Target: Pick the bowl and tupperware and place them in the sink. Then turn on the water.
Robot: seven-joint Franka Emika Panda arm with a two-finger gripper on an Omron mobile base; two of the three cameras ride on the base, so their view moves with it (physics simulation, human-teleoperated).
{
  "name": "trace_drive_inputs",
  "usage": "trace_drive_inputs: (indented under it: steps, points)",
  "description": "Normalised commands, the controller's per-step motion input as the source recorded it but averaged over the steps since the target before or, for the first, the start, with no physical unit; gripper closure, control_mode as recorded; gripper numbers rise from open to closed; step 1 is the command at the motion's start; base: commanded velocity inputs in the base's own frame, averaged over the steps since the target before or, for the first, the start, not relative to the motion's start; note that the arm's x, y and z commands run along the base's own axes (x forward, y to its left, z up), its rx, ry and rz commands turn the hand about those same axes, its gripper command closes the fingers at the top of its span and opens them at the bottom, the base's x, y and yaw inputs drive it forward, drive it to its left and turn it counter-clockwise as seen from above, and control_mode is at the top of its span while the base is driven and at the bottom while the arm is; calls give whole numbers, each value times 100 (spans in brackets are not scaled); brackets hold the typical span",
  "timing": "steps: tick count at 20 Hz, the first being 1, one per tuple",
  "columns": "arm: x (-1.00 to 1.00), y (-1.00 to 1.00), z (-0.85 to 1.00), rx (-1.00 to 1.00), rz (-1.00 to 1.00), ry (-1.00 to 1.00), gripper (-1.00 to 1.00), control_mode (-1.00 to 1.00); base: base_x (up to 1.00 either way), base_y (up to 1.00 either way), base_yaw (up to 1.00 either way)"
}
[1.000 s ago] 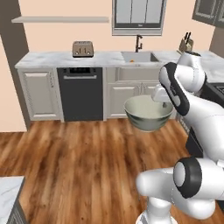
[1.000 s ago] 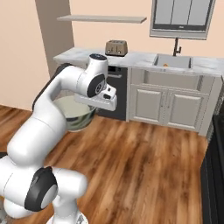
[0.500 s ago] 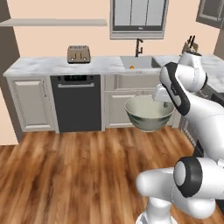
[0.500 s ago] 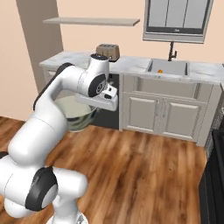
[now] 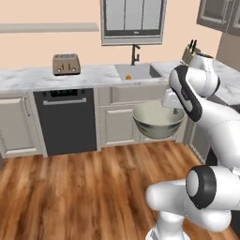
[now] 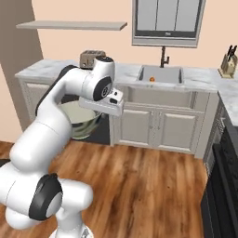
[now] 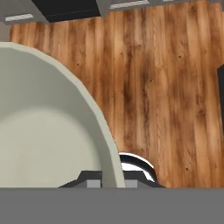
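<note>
Pale grey-green ceramic marks the bowl (image 5: 158, 121), which hangs in the air above the wooden floor (image 5: 84, 187), held upright with its cream inside showing. The end effector (image 7: 110, 177) is pinched narrow on the bowl's rim: in the hand view one dark fingertip sits inside the wall and the other outside it, at about 6 o'clock of that view, with the bowl spreading away toward 9 and 10 o'clock. In the left base view the bowl hangs in front of the white lower cabinets (image 5: 117, 124), at roughly 5 o'clock from the sink (image 5: 133, 72) and well apart from it. The sink is sunk into the white marble table (image 5: 93, 75), with the black faucet (image 5: 135, 54) at its back edge and a small orange thing (image 5: 128, 77) lying inside the basin. At 9 o'clock from the sink stands a toaster (image 5: 66, 63), and below it a dark dishwasher (image 5: 66, 121). In the right base view the bowl (image 6: 79, 122) shows partly behind the white arm (image 6: 69, 100), and a knife block (image 6: 228, 64) stands on the table at 3 o'clock from the sink (image 6: 160, 74).
</note>
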Motion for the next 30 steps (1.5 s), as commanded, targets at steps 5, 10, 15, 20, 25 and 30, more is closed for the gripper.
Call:
trace_drive_inputs:
  steps: [5,10,15,20,25,30]
  points:
    - [0,0,0,0,0,0,100,100,74,0,-19]
    - [0,0,0,0,0,0,100,100,90,0,-14]
    - [0,0,0,0,0,0,100,100,92,0,-13]
    - [0,0,0,0,0,0,100,100,89,0,-5]
    - [0,0,0,0,0,0,100,100,90,0,0]
    - [0,0,0,0,0,0,100,100,95,0,0]
